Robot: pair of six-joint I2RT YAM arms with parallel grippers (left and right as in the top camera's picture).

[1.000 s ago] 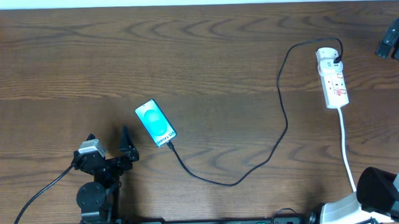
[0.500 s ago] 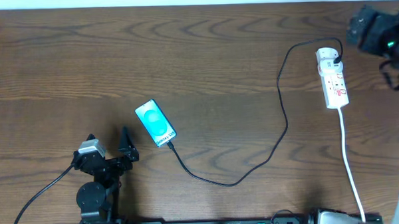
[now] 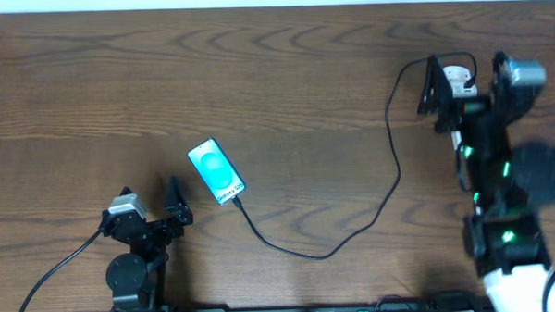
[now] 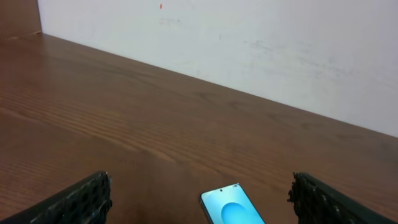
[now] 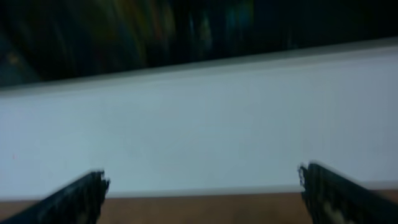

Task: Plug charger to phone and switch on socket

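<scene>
The phone [image 3: 216,171] lies on the wooden table left of centre, teal screen up; its top end shows in the left wrist view [image 4: 231,208]. The charger cable [image 3: 390,184] runs from the phone's white-band end in a loop to the socket [image 3: 455,75]. I cannot tell if the plug tip is seated. Only the socket's rounded white end shows; my right arm covers the rest. My right gripper [image 3: 467,83] [image 5: 202,196] is open and empty above the socket. My left gripper [image 3: 149,196] [image 4: 199,199] is open and empty, just left of the phone.
A white wall [image 4: 249,43] borders the table's far edge. A thick black robot cable [image 3: 50,270] trails from the left arm's wrist towards the front left corner.
My right arm has swung in from the far right edge and now hangs over the socket, hiding most of it. The left arm, phone and cable have not moved.
</scene>
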